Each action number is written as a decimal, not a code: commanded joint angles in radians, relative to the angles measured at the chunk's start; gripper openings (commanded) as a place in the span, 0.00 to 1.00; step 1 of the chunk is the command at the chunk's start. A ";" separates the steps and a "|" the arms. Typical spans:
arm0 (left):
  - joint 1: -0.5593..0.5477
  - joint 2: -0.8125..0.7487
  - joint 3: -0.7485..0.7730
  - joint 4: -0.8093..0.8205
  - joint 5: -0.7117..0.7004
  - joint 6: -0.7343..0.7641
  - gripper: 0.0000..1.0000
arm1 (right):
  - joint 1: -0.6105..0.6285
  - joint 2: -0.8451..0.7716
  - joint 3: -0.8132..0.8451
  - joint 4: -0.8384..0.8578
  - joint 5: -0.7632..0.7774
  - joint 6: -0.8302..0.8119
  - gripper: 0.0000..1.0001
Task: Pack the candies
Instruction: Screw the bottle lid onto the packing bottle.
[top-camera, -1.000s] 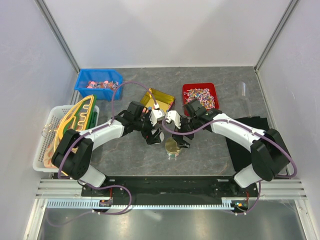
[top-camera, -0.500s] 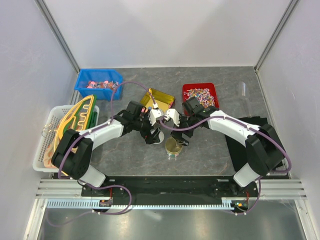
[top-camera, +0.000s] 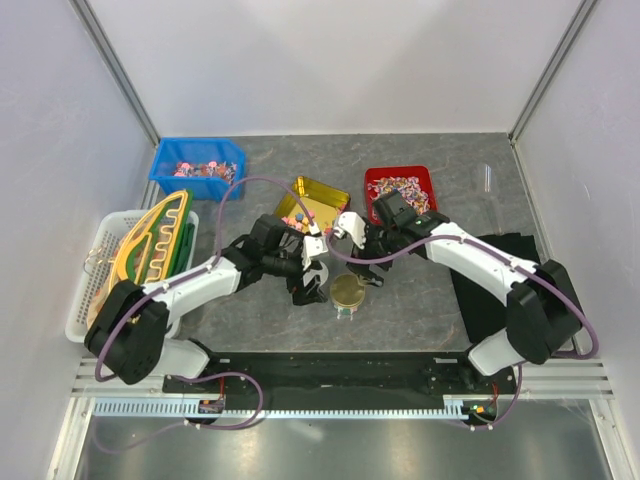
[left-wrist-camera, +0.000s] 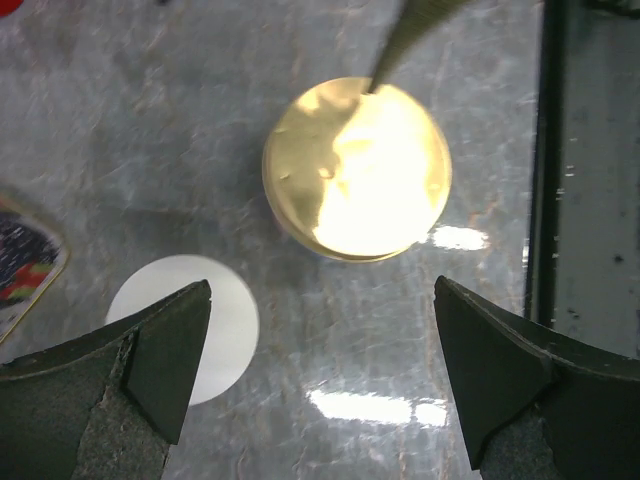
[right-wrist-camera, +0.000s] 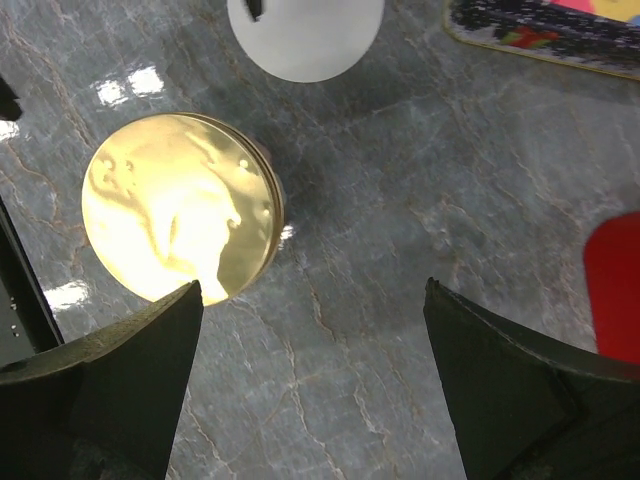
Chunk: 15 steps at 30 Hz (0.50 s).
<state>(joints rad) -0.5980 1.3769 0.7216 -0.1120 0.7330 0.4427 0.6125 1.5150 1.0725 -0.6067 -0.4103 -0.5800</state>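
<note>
My left gripper (left-wrist-camera: 320, 290) and right gripper (right-wrist-camera: 312, 290) both hang wide open and empty, either side of the gold-lidded tin (top-camera: 347, 290) at lower centre. The candies (top-camera: 300, 214) sit in the yellow tray (top-camera: 330, 190) just above it. Bare bench (top-camera: 420, 300) opens rightward, and the black rail (left-wrist-camera: 548, 150) runs near the tin.

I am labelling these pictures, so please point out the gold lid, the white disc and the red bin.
gold lid (left-wrist-camera: 355, 170), left wrist view, on the middle of its shiny top.
white disc (left-wrist-camera: 228, 320), left wrist view, on the bare right part of its face.
red bin (top-camera: 398, 170), top external view, on its far rim.
</note>
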 joint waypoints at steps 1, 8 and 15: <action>-0.046 -0.052 -0.054 0.092 0.073 0.044 1.00 | -0.040 -0.065 0.053 -0.005 0.013 -0.009 0.98; -0.101 0.007 -0.044 0.100 0.057 0.013 1.00 | -0.108 -0.127 0.115 -0.076 -0.034 -0.006 0.98; -0.118 0.048 -0.120 0.265 0.010 -0.056 1.00 | -0.129 -0.084 0.144 -0.130 -0.085 0.000 0.98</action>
<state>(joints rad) -0.7078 1.3926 0.6338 0.0311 0.7612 0.4351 0.4870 1.4097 1.1805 -0.6846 -0.4377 -0.5797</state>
